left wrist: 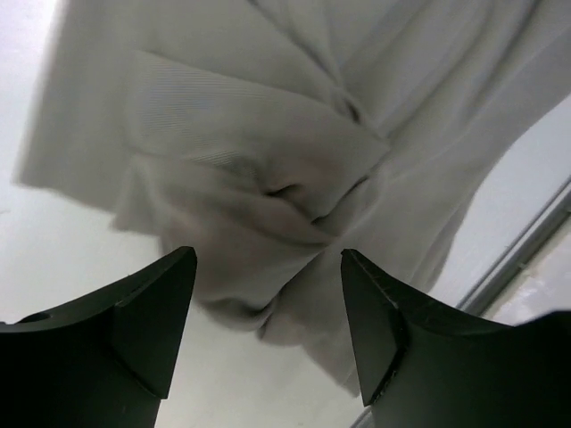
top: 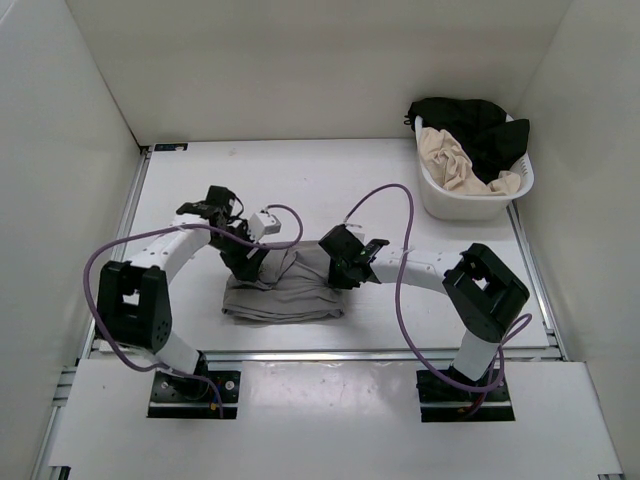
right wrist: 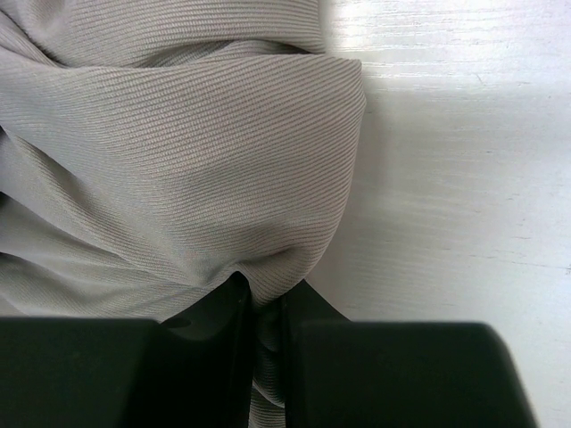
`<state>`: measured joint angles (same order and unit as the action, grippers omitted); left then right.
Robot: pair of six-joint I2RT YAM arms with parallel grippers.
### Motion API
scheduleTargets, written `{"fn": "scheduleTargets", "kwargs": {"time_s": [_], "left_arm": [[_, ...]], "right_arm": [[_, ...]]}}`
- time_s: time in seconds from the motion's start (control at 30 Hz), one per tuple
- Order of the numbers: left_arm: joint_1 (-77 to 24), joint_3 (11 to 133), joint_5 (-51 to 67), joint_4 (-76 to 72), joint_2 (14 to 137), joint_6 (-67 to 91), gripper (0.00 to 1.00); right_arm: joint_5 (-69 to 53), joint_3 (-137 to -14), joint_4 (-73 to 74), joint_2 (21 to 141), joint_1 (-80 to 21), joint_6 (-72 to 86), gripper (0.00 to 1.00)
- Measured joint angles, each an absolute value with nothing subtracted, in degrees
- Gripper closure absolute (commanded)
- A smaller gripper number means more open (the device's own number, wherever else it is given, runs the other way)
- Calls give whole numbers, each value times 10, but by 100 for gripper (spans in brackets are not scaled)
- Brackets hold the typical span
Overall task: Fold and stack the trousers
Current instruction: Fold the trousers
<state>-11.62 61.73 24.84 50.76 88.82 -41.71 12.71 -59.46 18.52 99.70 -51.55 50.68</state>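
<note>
The grey trousers [top: 285,290] lie bunched in a rough folded heap on the white table between my two arms. My left gripper [top: 250,268] hangs over the heap's left part; in the left wrist view it [left wrist: 268,267] is open, with rumpled grey cloth [left wrist: 259,160] below and between the fingertips, not pinched. My right gripper [top: 340,275] is at the heap's right edge. In the right wrist view it [right wrist: 263,303] is shut on a fold of the trousers [right wrist: 178,152], the cloth pulled up into the jaws.
A white laundry basket [top: 440,200] stands at the back right, holding a beige garment [top: 455,160] and a black garment [top: 470,125]. White walls enclose the table on three sides. A metal rail [top: 330,355] runs along the table's near edge.
</note>
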Motion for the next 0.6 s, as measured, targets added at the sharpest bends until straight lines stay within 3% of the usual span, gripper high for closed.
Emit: {"fn": "scheduleTargets", "kwargs": {"time_s": [0.03, 0.13, 0.27, 0.6], "left_arm": [[-122, 611, 252, 505, 895, -416, 23], [-135, 593, 258, 500, 919, -408, 37], [-140, 586, 260, 492, 934, -390, 85], [-71, 664, 266, 474, 939, -316, 86]], "right_arm": [[127, -595, 185, 997, -515, 508, 99], [127, -595, 185, 997, -515, 510, 99], [128, -595, 185, 997, -515, 510, 99], [128, -581, 179, 991, -515, 528, 100]]}}
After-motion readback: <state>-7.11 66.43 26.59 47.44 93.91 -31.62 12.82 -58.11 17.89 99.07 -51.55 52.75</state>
